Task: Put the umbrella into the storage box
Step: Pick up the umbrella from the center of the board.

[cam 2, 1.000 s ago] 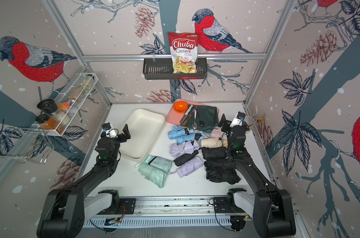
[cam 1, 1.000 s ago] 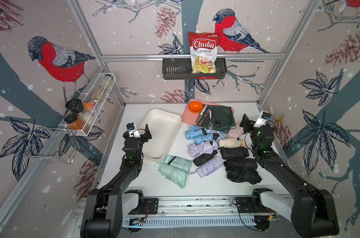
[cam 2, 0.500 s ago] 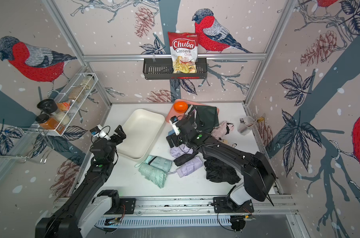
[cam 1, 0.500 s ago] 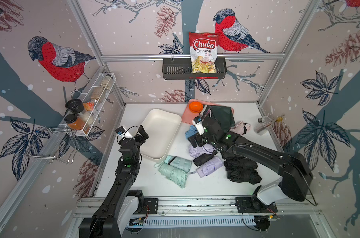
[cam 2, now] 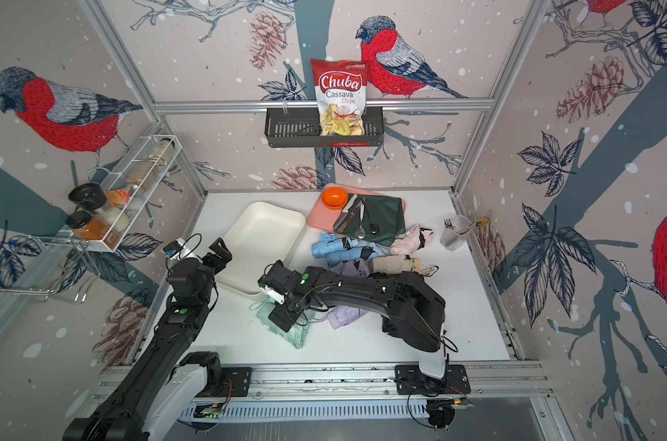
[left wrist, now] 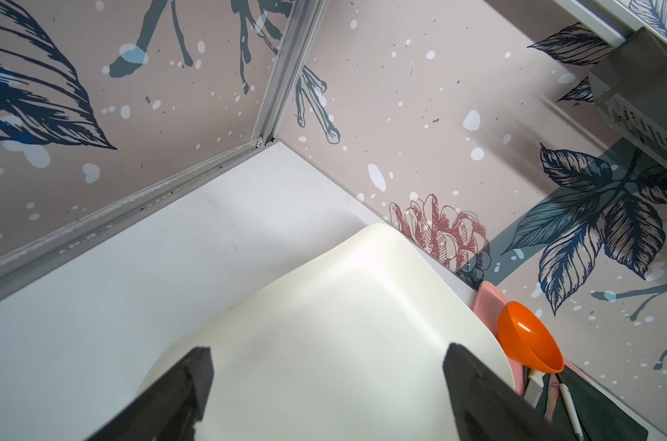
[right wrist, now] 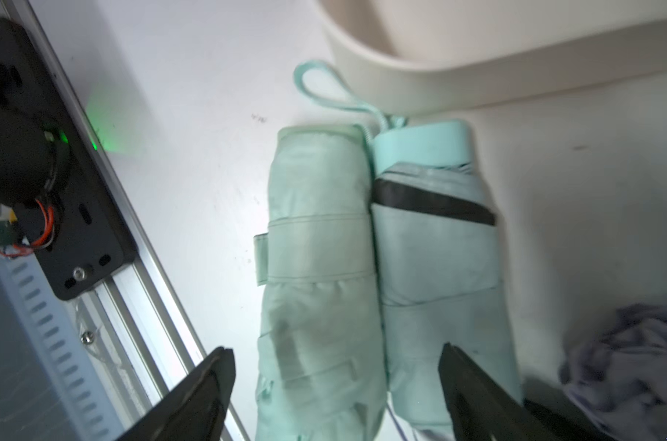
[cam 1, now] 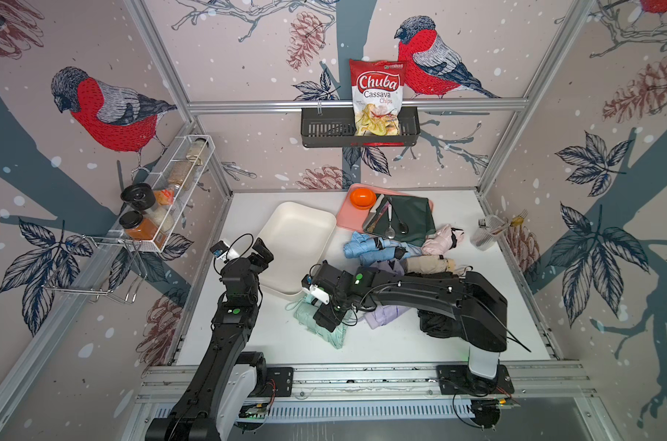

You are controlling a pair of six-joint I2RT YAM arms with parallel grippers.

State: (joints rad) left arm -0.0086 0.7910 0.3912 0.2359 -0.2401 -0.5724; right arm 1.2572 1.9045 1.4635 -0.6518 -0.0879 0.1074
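My right pincer (right wrist: 335, 349), spread apart, hovers over two mint-green umbrellas (right wrist: 320, 248) beside the storage box (right wrist: 477, 76); my left pincer (left wrist: 328, 349) gapes too.

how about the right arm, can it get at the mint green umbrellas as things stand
Probably yes. The right arm's fingers hang open over the two mint green umbrellas, and nothing lies on them. They lie pressed side by side beside the storage box, so taking only one may be fiddly.
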